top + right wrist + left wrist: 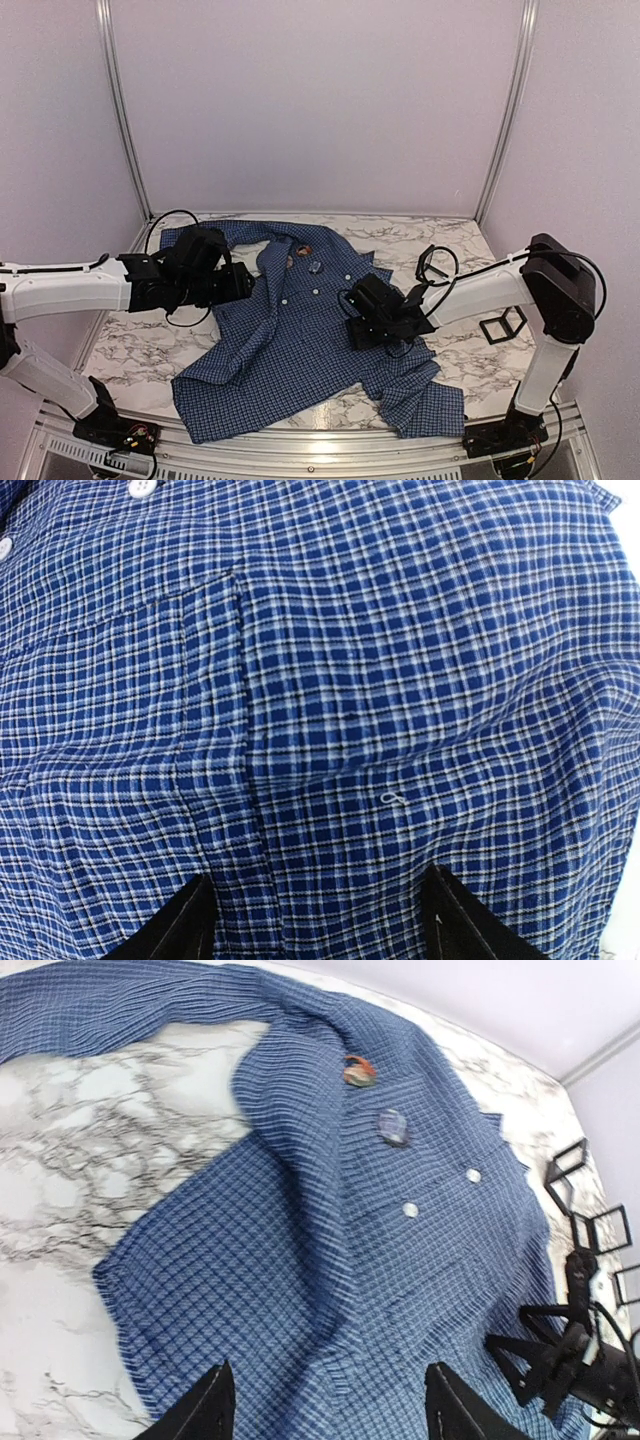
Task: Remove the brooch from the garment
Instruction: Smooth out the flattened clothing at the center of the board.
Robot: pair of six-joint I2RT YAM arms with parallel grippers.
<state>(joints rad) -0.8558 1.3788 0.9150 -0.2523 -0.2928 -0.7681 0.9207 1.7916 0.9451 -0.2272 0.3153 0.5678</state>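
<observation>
1. L gripper (328, 1408): fingers apart, above garment (300, 1260); marble table (60, 1180) at 9 o'clock.
2. R gripper (320, 925): fingers apart, close over garment.
3. Brooch (358, 1070) pinned near collar, 12 o'clock of L gripper, uncovered.

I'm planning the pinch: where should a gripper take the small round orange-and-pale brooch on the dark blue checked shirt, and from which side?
Likely its rim, pinched across opposite edges, from above: the small round orange-and-pale brooch lies flat on the dark blue checked shirt, so only its edge offers a hold.
</observation>
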